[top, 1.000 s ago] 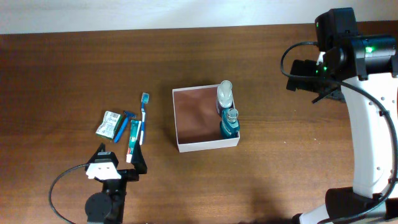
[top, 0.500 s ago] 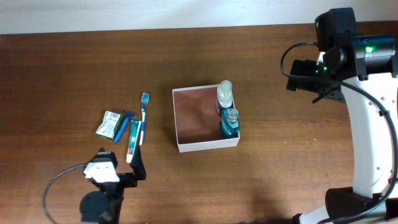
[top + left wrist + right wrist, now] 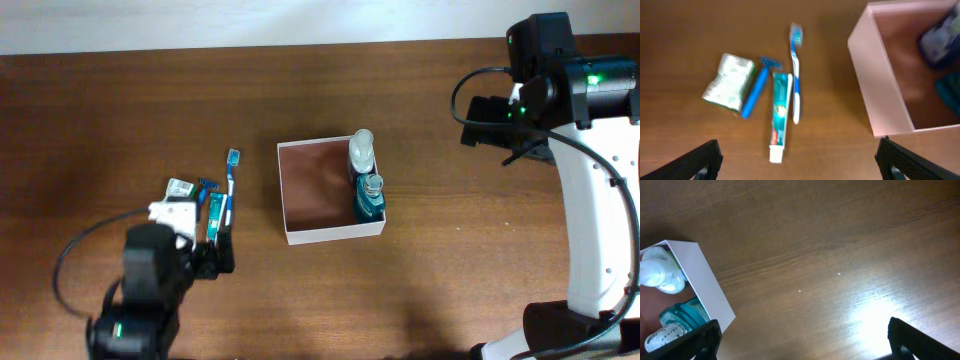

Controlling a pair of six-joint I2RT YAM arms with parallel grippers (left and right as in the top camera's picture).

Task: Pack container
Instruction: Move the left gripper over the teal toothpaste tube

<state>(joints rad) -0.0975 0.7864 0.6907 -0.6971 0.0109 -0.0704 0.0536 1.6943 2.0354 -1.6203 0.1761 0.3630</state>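
Nearest, your left gripper (image 3: 797, 152) hangs above the table (image 3: 120, 110) with its jaws wide apart and nothing between them. Just beyond it lies the toothpaste tube (image 3: 780, 115), cap end toward the gripper. The toothbrush (image 3: 795, 75) lies just beside it on one flank and the blue razor (image 3: 756, 85) on the other, with the green packet (image 3: 729, 81) past the razor. Farther right sits the container (image 3: 880, 85), open. Two bottles stand against its right wall, one white-capped (image 3: 361, 152) and one teal (image 3: 369, 197), and the rest of its floor is bare.

Judged from this, packing is partly done and the step in hand is reaching for a loose toiletry, probably the tube. Your next move calls for a descent centred on the tube and a close across its narrow width, without catching its neighbours.

Your right gripper (image 3: 802, 330) hovers to the right of the container, fingers spread and empty. The surface is dark brown wood grain, and a pale wall (image 3: 300, 20) borders its far edge.
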